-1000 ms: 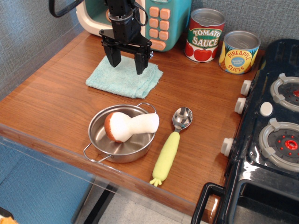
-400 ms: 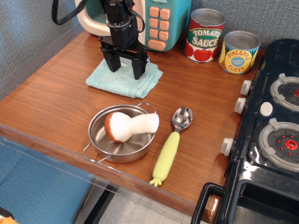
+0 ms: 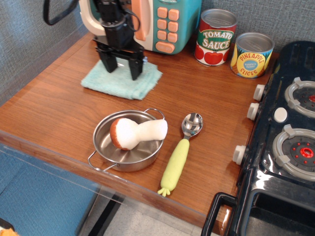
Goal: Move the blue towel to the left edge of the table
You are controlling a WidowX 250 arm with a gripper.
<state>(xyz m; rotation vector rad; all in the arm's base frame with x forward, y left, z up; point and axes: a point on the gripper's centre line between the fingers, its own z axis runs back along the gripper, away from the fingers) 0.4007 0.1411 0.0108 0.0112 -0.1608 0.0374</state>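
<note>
The black gripper stands upright over the blue towel, its 2 fingers spread moderately apart with a clear gap between them. Both fingertips press down into the cloth, 1 near the towel's back-left part and 1 near its middle; whether any fabric is actually pinched between them is hard to tell from this angle, since nothing shows in the gap but flat towel.

The towel is a soft, pale aqua terry square, slightly rumpled at its edges, lying flat on the table toward the back-left, just in front of the toy microwave. The tabletop is brown wood-grain, smooth and glossy.

Nearer the front edge sits a round steel pan with 2 thin wire handles, holding a plush mushroom with a brown cap and white stalk. Just beside the pan lies a spoon with a shiny metal bowl and a pale yellow-green handle. 2 cylindrical cans stand at the back: a tomato sauce can and a pineapple slices can. The black toy stove fills the right side.
</note>
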